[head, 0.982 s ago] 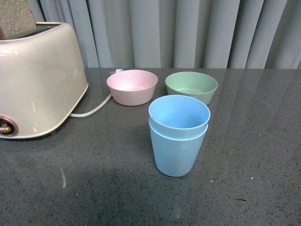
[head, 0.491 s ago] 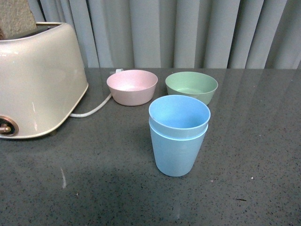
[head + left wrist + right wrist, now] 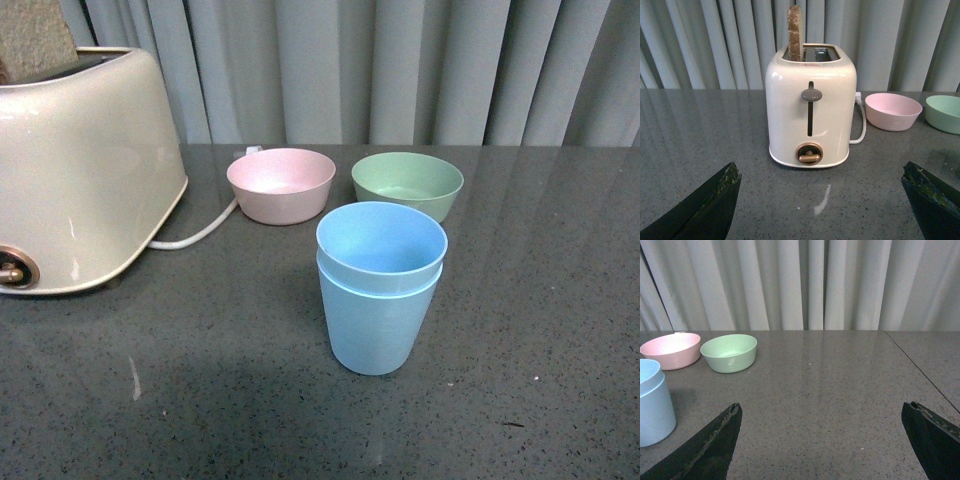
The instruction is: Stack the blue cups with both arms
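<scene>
The two blue cups [image 3: 380,290] stand nested, one inside the other, upright on the dark grey speckled table [image 3: 560,300], the inner cup's rim sitting a little above the outer cup's rim. Taking that stack as the landmark: the pink bowl [image 3: 281,184] sits behind it and to its left, the green bowl [image 3: 407,183] sits just behind it, close to its far rim though apart from it, and the two bowls stand side by side with a small gap between them. Further left of the stack is a cream toaster [image 3: 80,170] with a slice of brown bread [image 3: 794,32] standing up out of its slot; a white cord [image 3: 200,232] runs from the toaster's back toward the pink bowl. Grey pleated curtains [image 3: 400,70] hang behind everything. Neither arm shows in the front view. In the left wrist view the left gripper [image 3: 822,200] has its two black fingers spread wide apart, with nothing between them, facing the toaster's lever side. In the right wrist view the right gripper [image 3: 822,440] is likewise spread wide and empty, over bare table to the right of the stack; only the stack's edge shows there, so its distance from the fingers is hard to judge.
</scene>
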Controlling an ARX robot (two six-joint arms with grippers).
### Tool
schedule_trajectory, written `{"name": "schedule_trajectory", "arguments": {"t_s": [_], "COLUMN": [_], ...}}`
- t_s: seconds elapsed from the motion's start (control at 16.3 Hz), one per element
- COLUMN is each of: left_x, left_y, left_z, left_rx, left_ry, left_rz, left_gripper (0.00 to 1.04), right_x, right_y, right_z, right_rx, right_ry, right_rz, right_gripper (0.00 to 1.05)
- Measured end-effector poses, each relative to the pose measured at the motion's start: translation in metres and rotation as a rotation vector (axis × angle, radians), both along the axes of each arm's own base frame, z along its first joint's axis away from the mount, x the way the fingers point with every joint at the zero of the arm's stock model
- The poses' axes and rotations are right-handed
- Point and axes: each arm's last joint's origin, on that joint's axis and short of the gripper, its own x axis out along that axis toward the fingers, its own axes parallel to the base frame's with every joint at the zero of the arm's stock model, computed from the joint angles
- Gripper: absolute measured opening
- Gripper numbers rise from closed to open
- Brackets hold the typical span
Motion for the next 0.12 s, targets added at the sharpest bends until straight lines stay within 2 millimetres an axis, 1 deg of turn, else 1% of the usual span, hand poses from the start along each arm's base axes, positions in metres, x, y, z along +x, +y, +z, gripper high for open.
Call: {"name": "schedule_trajectory", "arguments": {"t_s": [0.12], "left_x": [0.0], "left_y": [0.0], "left_z": [0.0], "left_rx": [0.0], "left_ry": [0.0], "left_rz": [0.0], "left_gripper": [0.98], "right_x": [0.0], "right_y": [0.0], "right_z": [0.0], "right_rx": [0.0], "right_ry": [0.0], "right_rz": [0.0], "right_gripper": [0.98]}}
